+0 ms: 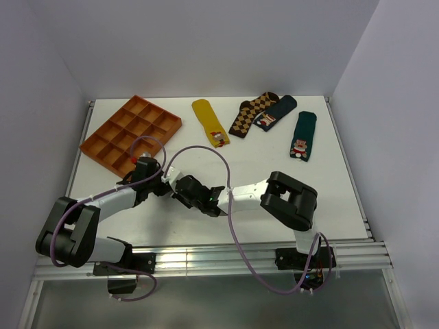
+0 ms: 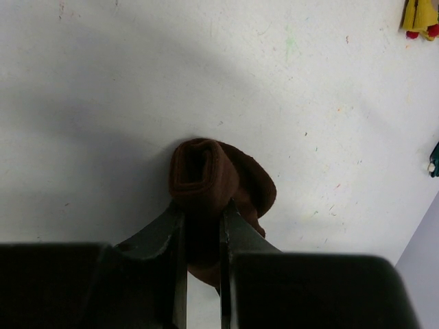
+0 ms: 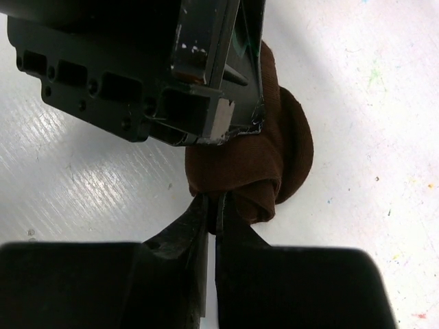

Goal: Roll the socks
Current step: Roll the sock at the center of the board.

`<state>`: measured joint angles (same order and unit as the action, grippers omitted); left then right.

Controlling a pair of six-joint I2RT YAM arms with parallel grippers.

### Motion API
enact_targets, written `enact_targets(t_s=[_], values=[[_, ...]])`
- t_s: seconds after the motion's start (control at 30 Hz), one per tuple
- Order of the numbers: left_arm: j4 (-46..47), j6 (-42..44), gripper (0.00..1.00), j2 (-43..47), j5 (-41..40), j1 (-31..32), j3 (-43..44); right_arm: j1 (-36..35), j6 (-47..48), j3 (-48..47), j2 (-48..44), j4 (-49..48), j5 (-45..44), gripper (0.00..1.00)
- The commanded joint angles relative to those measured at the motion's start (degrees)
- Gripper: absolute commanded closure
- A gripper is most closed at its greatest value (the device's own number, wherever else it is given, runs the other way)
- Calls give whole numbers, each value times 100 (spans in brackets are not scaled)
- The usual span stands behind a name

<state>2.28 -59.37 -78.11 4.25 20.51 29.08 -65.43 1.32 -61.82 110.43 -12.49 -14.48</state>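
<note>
The dark brown sock (image 2: 206, 170) is a rolled bundle on the white table; its cuff stripes are hidden. My left gripper (image 2: 202, 214) is shut on the roll, one finger on each side of it. My right gripper (image 3: 214, 205) is shut on a fold of the same sock (image 3: 278, 154) at its near edge. The left gripper's black body (image 3: 137, 68) lies across the top of the roll in the right wrist view. In the top view the two grippers (image 1: 167, 184) (image 1: 181, 190) meet at the table's near middle and hide the sock.
An orange compartment tray (image 1: 130, 133) stands at the back left. A mustard yellow sock (image 1: 209, 122), a diamond-patterned sock (image 1: 250, 113), a navy sock (image 1: 276, 113) and a green sock (image 1: 302, 136) lie along the back. Purple cables loop over the arms.
</note>
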Motion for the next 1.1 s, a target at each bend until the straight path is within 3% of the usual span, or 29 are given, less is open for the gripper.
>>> enact_targets(t_s=[0.0, 0.17, 0.27, 0.33, 0.5, 0.77, 0.9, 1.07], values=[[-580, 172, 99, -56, 41, 102, 1, -5, -123, 3, 242, -69, 50, 100], [-641, 181, 92, 23, 32, 111, 10, 161, -483, 109, 5, -96, 691, 100], [-624, 163, 75, 146, -29, 111, -34, 372, -807, 100, -83, -17, 1411, 100], [-580, 137, 57, 243, -47, 111, -78, 618, -984, 118, -101, -8, 1998, 100], [-501, 75, 39, 454, -82, 102, -175, 1154, -1722, -146, 127, 221, 3143, 100], [-370, -162, 33, 989, -328, 85, -403, 2094, -3206, 82, 549, -543, 4952, 100], [-71, -197, 25, 1376, -355, 49, -596, 2306, -3550, 39, 707, -614, 5279, 100], [237, -118, 25, 1439, -223, 49, -728, 2491, -4113, 21, 910, -895, 5614, 100]])
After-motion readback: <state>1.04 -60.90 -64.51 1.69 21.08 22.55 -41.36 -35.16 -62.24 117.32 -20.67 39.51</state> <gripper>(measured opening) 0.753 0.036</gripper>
